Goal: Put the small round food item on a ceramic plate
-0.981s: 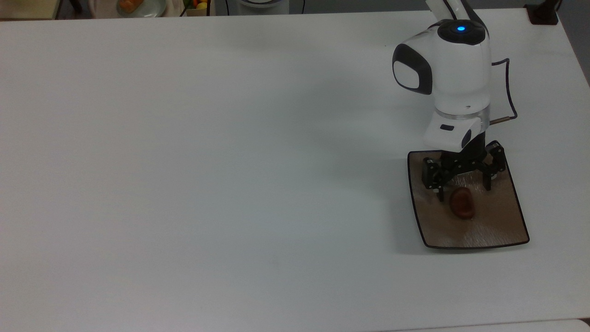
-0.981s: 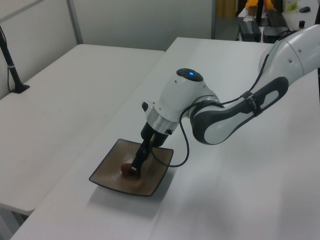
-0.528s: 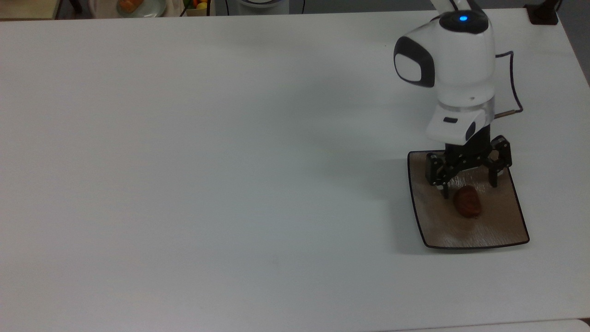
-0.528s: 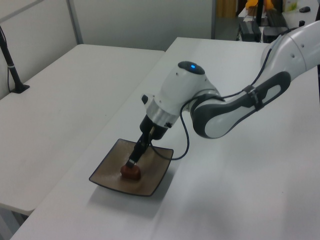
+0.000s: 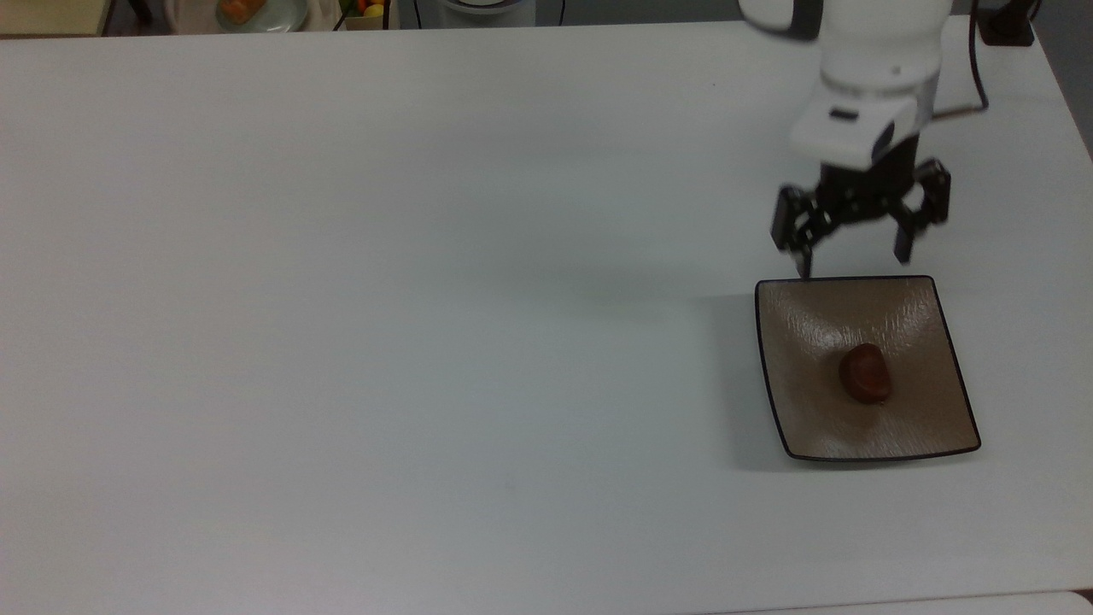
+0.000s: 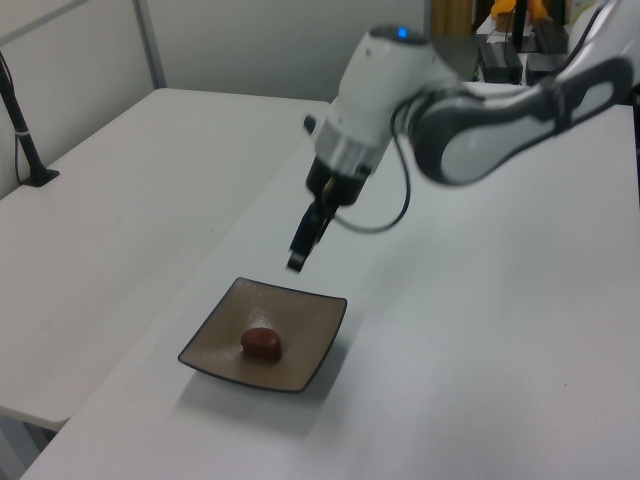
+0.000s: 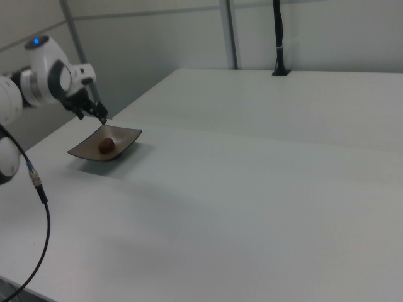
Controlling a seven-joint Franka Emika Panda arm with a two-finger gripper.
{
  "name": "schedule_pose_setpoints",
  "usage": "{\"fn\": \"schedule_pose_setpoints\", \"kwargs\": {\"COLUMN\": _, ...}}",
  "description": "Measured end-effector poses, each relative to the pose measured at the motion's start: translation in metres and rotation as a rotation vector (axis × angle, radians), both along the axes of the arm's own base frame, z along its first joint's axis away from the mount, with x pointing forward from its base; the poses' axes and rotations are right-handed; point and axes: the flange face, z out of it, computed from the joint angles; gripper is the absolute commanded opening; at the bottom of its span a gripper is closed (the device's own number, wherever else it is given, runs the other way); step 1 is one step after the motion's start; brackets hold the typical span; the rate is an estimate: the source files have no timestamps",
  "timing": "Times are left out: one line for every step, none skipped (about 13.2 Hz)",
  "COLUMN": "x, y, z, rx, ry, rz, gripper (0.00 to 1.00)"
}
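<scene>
Top view first: the small round food item (image 5: 865,373) sits near the middle of the ceramic plate (image 5: 803,410), a dark reddish-brown lump resting on the tan glaze, and nothing is touching it. The end effector (image 5: 852,258) hangs just past the plate's far edge, at the top of the plate in the top view, with its two fingers spread wide and nothing between them (released, plainly). From the left view the end effector (image 6: 297,262) is well above the plate (image 6: 310,350), clear of the rim, and the food item (image 6: 261,342) lies below it and toward the camera. The right view agrees: the lump (image 7: 106,145) rests in the dish (image 7: 126,135) while the black fingers hover beside and above the plate's rim.

So the relation that matters is simple: the food lies down and inward from the end effector, toward the plate's centre, with open air between them. Its longer axis runs roughly up-down in the top view, slightly tilted. Judging by this, the placing looks done; what remains for the single arm is only to move away from the plate over the white counter (image 5: 384,299) without dipping toward the rim.
</scene>
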Motion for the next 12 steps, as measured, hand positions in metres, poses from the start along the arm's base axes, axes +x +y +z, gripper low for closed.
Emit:
{"fn": "schedule_pose_setpoints", "kwargs": {"x": -0.012, "y": -0.021, "z": 0.035, "rx": -0.04, "ry": 0.054, "rz": -0.023, "gripper": 1.0}}
{"fn": "schedule_pose_setpoints", "kwargs": {"x": -0.026, "y": -0.046, "z": 0.07, "rx": -0.077, "ry": 0.115, "rz": -0.054, "gripper": 1.0}}
{"fn": "schedule_pose_setpoints", "kwargs": {"x": -0.036, "y": -0.065, "z": 0.093, "rx": -0.094, "ry": 0.158, "rz": -0.076, "gripper": 1.0}}
{"fn": "schedule_pose_setpoints", "kwargs": {"x": -0.055, "y": -0.099, "z": 0.126, "rx": -0.11, "ry": 0.231, "rz": -0.114, "gripper": 1.0}}
{"fn": "schedule_pose_setpoints", "kwargs": {"x": -0.067, "y": -0.12, "z": 0.146, "rx": -0.115, "ry": 0.271, "rz": -0.135, "gripper": 1.0}}
{"fn": "schedule_pose_setpoints", "kwargs": {"x": -0.081, "y": -0.143, "z": 0.164, "rx": -0.12, "ry": 0.314, "rz": -0.159, "gripper": 1.0}}
{"fn": "schedule_pose_setpoints", "kwargs": {"x": -0.092, "y": -0.161, "z": 0.177, "rx": -0.122, "ry": 0.339, "rz": -0.176, "gripper": 1.0}}
{"fn": "schedule_pose_setpoints", "kwargs": {"x": -0.102, "y": -0.179, "z": 0.188, "rx": -0.126, "ry": 0.358, "rz": -0.19, "gripper": 1.0}}
{"fn": "schedule_pose_setpoints", "kwargs": {"x": -0.114, "y": -0.202, "z": 0.197, "rx": -0.13, "ry": 0.374, "rz": -0.201, "gripper": 1.0}}
{"fn": "schedule_pose_setpoints", "kwargs": {"x": -0.12, "y": -0.215, "z": 0.2, "rx": -0.135, "ry": 0.381, "rz": -0.195, "gripper": 1.0}}
{"fn": "schedule_pose_setpoints", "kwargs": {"x": -0.124, "y": -0.235, "z": 0.201, "rx": -0.143, "ry": 0.39, "rz": -0.182, "gripper": 1.0}}
{"fn": "schedule_pose_setpoints", "kwargs": {"x": -0.125, "y": -0.249, "z": 0.2, "rx": -0.146, "ry": 0.394, "rz": -0.171, "gripper": 1.0}}
